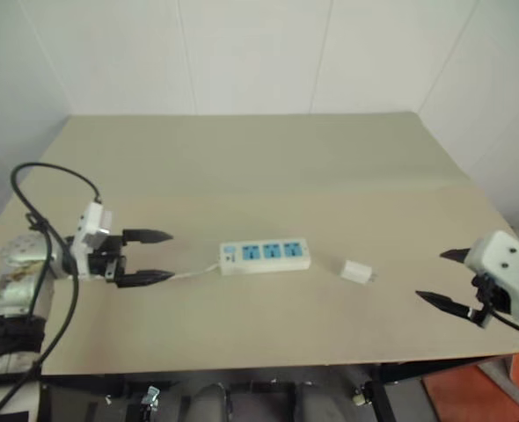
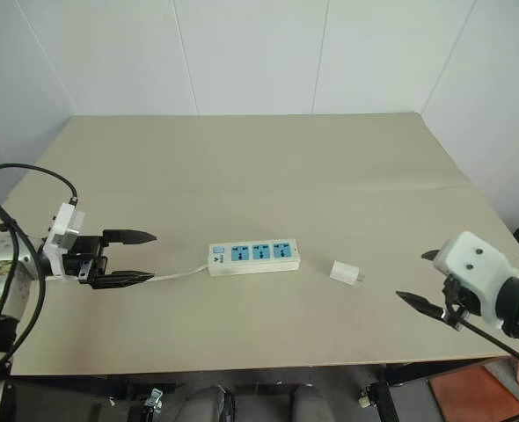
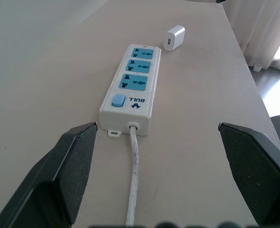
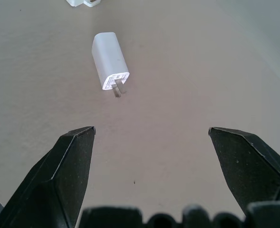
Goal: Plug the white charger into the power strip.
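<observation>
L hand (image 1: 158, 257): fingers wide apart, nothing between them. Hovers over the desk's L side, pointing along the desk toward the power strip.
R hand (image 1: 444, 280): fingers wide apart, empty. Sits at the desk's R edge near the front, aimed inward at the charger, tips angled down.
Power strip (image 1: 266, 256): lies flat on the desk straight ahead of the L hand, lengthwise in line w/ its fingers. Near but not touching; a gap of bare desk between fingertips and strip. Three blue sockets in a row, all unoccupied. Switch end faces the L hand.
Switch (image 3: 117, 100): small blue button, on the strip's end closest to the L hand, next to a printed logo.
Cord (image 3: 133, 175): thin, white, leaves the strip's near end and runs on the desk back toward the L hand, passing between its two fingers in the L wrist view.
White charger (image 4: 110, 60): lies on its side on the desk, ahead of the R hand, apart from its fingertips. Two metal prongs point back toward the R hand. Sits just past the strip's far end as seen from the L hand, w/ a small gap, not plugged in.
Desk (image 1: 242, 158): plain beige top, carries strip, cord and charger.
Walls: white panels behind the desk.
</observation>
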{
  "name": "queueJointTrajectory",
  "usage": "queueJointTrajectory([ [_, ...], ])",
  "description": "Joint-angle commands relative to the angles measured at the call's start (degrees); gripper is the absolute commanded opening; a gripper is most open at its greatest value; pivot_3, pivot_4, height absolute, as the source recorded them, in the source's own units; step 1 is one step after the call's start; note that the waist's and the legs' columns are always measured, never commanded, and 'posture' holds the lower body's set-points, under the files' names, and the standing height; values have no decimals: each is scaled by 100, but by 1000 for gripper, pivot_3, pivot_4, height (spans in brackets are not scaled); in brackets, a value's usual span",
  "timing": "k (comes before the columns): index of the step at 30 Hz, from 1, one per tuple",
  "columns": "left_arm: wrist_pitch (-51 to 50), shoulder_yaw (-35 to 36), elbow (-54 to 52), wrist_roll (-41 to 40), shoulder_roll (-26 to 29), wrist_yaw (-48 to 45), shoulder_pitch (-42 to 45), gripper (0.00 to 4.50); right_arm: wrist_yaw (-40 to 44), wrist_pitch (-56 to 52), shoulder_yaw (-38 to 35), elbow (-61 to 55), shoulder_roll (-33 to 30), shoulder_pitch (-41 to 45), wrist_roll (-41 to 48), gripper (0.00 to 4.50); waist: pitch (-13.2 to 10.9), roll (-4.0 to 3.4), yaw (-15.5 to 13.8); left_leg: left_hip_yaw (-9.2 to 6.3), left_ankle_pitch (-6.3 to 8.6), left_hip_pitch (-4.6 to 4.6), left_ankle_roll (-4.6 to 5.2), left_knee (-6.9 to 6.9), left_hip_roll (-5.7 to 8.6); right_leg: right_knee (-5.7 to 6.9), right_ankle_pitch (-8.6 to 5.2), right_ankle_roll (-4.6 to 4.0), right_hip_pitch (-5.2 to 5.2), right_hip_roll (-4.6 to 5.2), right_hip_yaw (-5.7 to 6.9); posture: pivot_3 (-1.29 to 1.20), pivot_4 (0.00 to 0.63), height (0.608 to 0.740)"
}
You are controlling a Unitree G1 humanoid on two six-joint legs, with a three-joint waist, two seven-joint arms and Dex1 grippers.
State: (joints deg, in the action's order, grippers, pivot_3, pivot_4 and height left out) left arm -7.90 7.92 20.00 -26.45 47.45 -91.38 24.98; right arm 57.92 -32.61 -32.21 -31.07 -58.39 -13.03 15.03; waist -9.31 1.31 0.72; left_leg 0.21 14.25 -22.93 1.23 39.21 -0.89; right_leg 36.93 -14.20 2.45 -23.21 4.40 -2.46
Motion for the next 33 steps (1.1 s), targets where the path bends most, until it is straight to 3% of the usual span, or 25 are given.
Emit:
queueJointTrajectory([
  [1,319,35,180,83,-92,97,243,4465,-117,153,-217,-169,48,-37,-67,4500,0,0,-3,0,0,0,0,0,0,0,0,0,0,0,0,0,150,740],
  [10,863,-179,1065,370,-272,-100,821,4465,-208,241,-242,-240,113,-146,-130,4500,0,1,-3,0,0,0,0,0,3,-2,0,1,3,0,1,0,150,740],
  [15,1279,-646,1771,433,-512,-112,1250,4465,-278,231,-171,-309,131,-135,-136,4500,-1,1,-8,0,0,3,0,0,3,2,0,0,5,0,1,0,150,740],
  [24,2702,-1214,4480,1285,-1763,-56,2776,4465,-492,82,-42,-599,204,-66,-124,4500,-2,8,-82,-3,0,-13,1,2,10,-9,0,1,2,0,6,0,150,740],
  [33,2984,-974,5376,1798,-2363,171,3288,4465,-666,-200,-234,-1019,366,-200,-104,4500,-4,10,-28,-7,1,-20,3,2,11,-14,1,4,-1,0,7,0,150,740],
])
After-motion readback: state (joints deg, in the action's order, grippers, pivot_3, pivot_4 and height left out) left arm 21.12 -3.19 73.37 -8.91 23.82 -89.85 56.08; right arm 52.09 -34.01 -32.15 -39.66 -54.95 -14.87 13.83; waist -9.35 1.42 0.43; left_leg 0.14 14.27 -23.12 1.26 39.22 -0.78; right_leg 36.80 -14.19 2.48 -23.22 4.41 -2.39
